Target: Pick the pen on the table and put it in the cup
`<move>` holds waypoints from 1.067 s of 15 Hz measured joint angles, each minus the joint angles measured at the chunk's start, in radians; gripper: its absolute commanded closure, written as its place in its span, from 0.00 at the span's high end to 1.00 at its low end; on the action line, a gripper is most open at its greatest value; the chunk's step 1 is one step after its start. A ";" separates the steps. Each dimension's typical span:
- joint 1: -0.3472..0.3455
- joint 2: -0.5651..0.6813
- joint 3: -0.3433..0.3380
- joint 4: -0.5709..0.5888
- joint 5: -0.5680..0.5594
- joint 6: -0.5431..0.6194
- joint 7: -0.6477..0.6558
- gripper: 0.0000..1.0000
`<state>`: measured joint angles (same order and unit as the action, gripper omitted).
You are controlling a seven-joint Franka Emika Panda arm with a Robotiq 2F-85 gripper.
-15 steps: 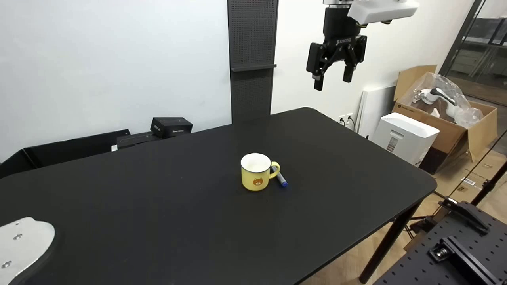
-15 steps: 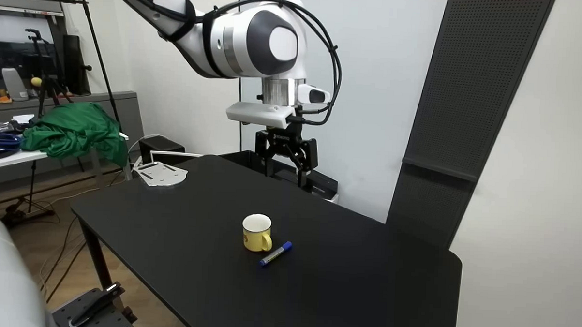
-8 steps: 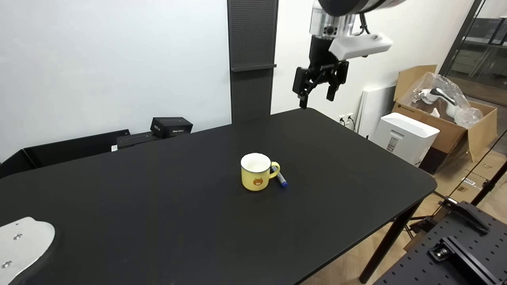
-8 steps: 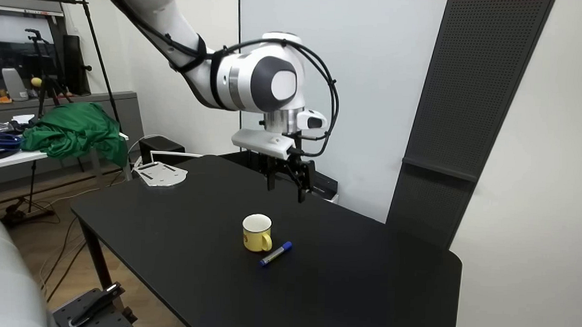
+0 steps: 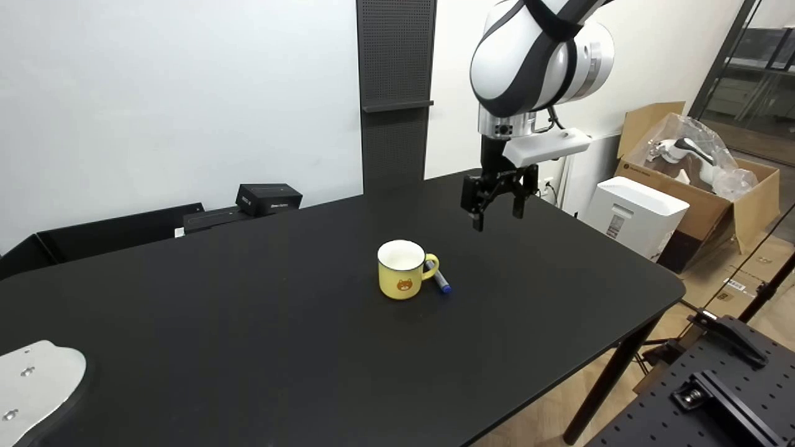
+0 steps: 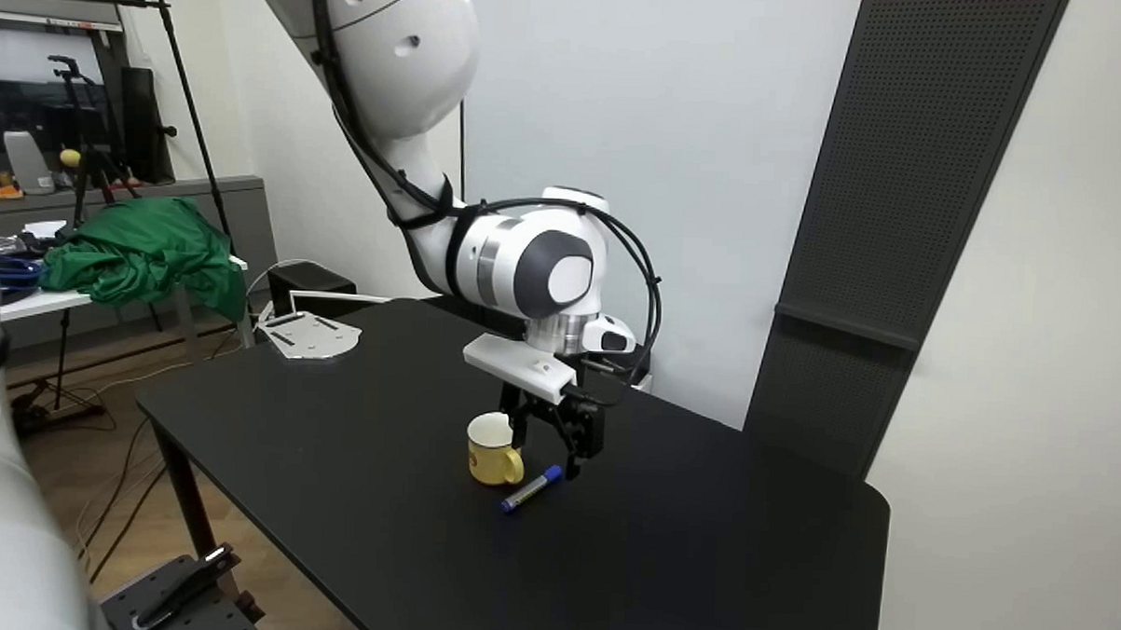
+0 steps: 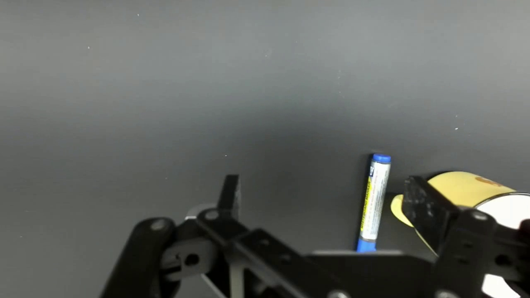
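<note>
The pen, a white marker with blue ends, lies on the black table (image 5: pixel 279 354) beside the cup's handle. It shows in both exterior views (image 5: pixel 440 279) (image 6: pixel 532 490) and in the wrist view (image 7: pixel 375 198). The yellow cup with a white inside stands upright in both exterior views (image 5: pixel 397 282) (image 6: pixel 490 464); the wrist view shows it at the lower right (image 7: pixel 457 186), partly hidden by a finger. My gripper (image 5: pixel 497 220) (image 6: pixel 545 454) (image 7: pixel 325 188) is open and empty, above the table. In the wrist view the pen appears between the fingers, nearer the right one; its lower end is cut off by the gripper.
A silver plate (image 5: pixel 40 385) (image 6: pixel 313 336) is fixed at the table's far end. Black boxes (image 5: pixel 269 200) stand behind the table along the wall. A white box (image 5: pixel 640 211) and an open cardboard box (image 5: pixel 702 186) stand on the floor beyond the table edge.
The arm and open gripper have come down towards the table and closer to the pen and cup. The pen and the cup have not moved.
</note>
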<state>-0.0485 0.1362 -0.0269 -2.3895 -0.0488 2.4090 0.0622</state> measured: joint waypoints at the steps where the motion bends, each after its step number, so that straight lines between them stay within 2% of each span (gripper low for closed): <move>1: 0.001 -0.002 0.000 0.000 0.000 0.000 0.000 1.00; 4: 0.002 -0.016 0.000 -0.001 -0.010 0.009 0.004 1.00; 8: 0.012 0.003 -0.004 -0.007 -0.052 0.125 0.081 1.00; 12: 0.035 0.074 -0.018 -0.006 -0.087 0.237 0.177 1.00; 16: 0.074 0.153 -0.038 0.015 -0.086 0.286 0.246 1.00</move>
<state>0.0255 0.2896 -0.0651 -2.3750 -0.1344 2.6951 0.3083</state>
